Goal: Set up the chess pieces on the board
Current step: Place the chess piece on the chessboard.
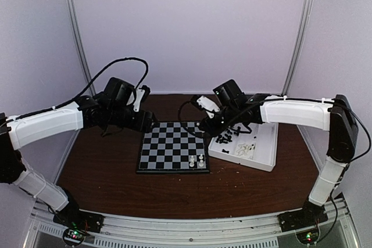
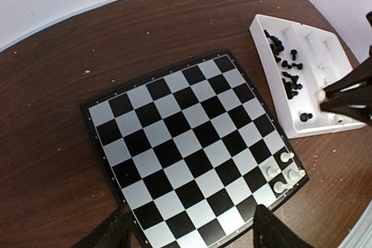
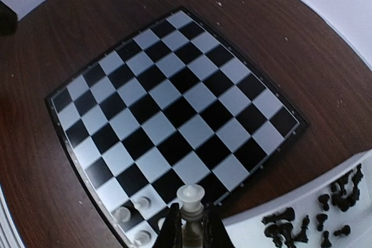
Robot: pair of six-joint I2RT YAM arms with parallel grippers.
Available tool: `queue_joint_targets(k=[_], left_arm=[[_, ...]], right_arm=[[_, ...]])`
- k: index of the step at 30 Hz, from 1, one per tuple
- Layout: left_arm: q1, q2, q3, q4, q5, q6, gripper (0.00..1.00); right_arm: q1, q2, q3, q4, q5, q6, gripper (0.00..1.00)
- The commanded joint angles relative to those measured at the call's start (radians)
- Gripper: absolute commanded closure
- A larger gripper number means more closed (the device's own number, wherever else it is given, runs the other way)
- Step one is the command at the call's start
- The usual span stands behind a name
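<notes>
white pieces (image 1: 196, 160) on board (image 1: 168, 143), near right corner (tray (image 1: 265, 156) beside)

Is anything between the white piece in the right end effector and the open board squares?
Nothing visible. The white piece in the right end effector hangs by the board's edge; four placed white pieces stand in one corner.

The flat square chessboard (image 2: 186, 143) is showing alternating black and pale grey squares inside a thin black edge. Small white plastic chess pieces (image 2: 272, 172) are gleaming on it; small black plastic chess pieces (image 2: 289, 79) are dotting the white rectangular plastic tray (image 2: 319, 129). The reddish-brown wood-grain tabletop (image 2: 58, 85) is carrying pale specks.
</notes>
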Motion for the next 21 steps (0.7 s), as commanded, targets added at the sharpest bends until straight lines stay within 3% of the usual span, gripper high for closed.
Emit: queue_joint_targets(k=[1, 11, 21], left_arm=[[0.038, -0.033, -0.054, 0.064, 0.100, -0.051, 0.29], [0.171, -0.106, -0.212, 0.083, 0.211, -0.182, 0.29], [0.225, -0.091, -0.336, 0.147, 0.271, -0.218, 0.32]], right_arm=[[0.080, 0.048, -0.030, 0.280, 0.008, 0.135, 0.97], [0.209, 0.199, -0.022, 0.551, 0.094, 0.223, 0.97], [0.293, 0.336, 0.024, 0.576, 0.124, 0.242, 0.97]])
